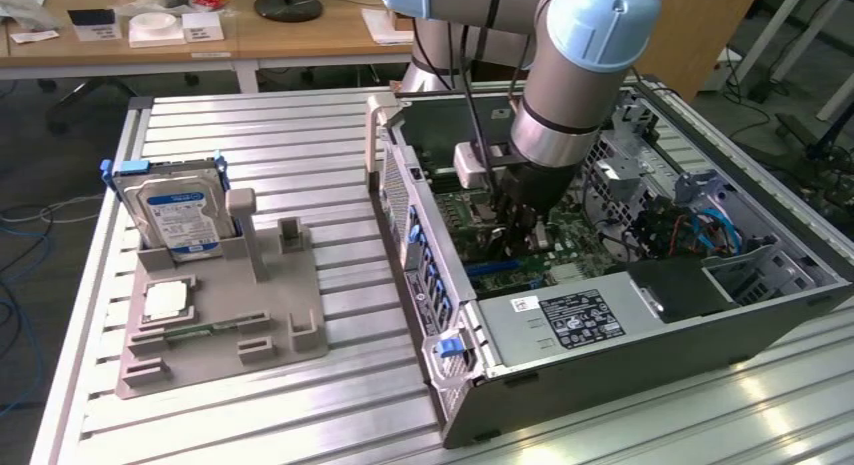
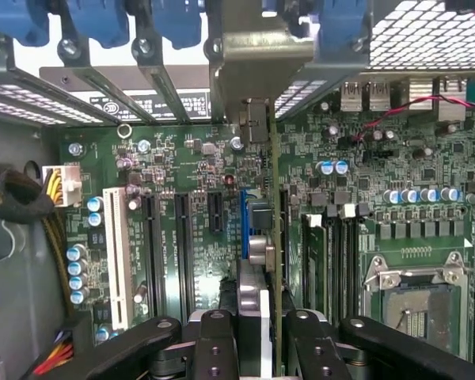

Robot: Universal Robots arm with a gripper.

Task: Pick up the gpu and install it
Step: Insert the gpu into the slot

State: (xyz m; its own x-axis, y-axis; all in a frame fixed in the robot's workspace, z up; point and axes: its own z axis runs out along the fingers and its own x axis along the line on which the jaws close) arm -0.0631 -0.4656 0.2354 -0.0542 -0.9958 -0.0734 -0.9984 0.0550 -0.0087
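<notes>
Exterior view, frame centre: the grey robot arm's gripper [image 1: 514,220] reaches into the open grey computer case [image 1: 747,330] on the slatted metal counter [image 1: 267,135].

Wrist view, lower centre: the jaws grip the thin dark gpu card [image 2: 263,261] edge-on above the green motherboard [image 2: 182,229]; good seating likely needs it upright and slot-aligned.

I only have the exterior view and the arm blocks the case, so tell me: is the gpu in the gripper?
Observer: Yes. In the wrist view the gripper is shut on the gpu, seen edge-on.
Operator: Where is its bracket?
Observer: The bracket is up at the rear wall of the case.
Operator: And the slot?
Observer: A blue slot runs right beside the card's edge. I can't tell whether the card is seated.
</notes>
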